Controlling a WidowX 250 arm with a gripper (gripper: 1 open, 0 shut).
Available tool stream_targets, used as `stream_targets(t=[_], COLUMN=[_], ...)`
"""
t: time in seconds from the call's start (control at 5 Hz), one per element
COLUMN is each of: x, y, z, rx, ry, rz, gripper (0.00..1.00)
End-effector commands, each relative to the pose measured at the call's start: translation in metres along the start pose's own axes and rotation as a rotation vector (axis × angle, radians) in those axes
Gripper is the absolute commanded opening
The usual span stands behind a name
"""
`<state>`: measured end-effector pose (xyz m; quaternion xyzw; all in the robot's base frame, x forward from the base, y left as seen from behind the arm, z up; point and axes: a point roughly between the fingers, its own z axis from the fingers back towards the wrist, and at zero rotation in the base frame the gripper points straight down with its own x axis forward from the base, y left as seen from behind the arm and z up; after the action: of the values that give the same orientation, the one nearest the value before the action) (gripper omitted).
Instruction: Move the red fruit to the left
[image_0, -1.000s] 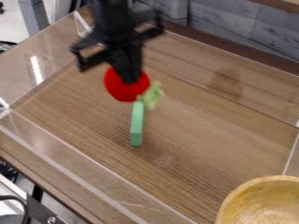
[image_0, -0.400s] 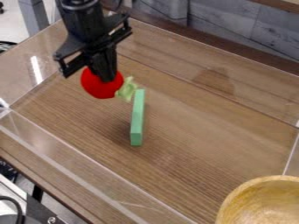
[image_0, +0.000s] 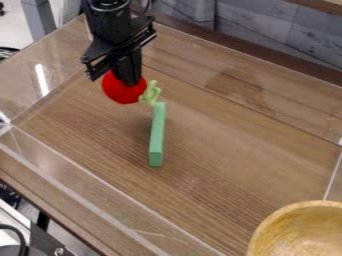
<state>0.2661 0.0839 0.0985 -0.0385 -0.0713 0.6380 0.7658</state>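
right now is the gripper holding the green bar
No, the gripper grips the red fruit; the green bar lies on the table.

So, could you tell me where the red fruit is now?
The red fruit is upper left in the camera view, gripped by the hand, just left of the top of the green bar.

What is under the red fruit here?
Only wooden tabletop shows below the red fruit, held in the gripper. The fruit covers the spot beneath it, so contact cannot be told.
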Motion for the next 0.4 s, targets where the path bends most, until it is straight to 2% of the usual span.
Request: stream_targets(t=[0.0,0.2], x=[0.026,0.046], y=[-0.021,-0.028], z=[0.006,0.001], rx=[-0.038,-0.033], ry=[-0.027,-0.030], rz=[-0.038,-0.074], gripper=[0.00,0.00])
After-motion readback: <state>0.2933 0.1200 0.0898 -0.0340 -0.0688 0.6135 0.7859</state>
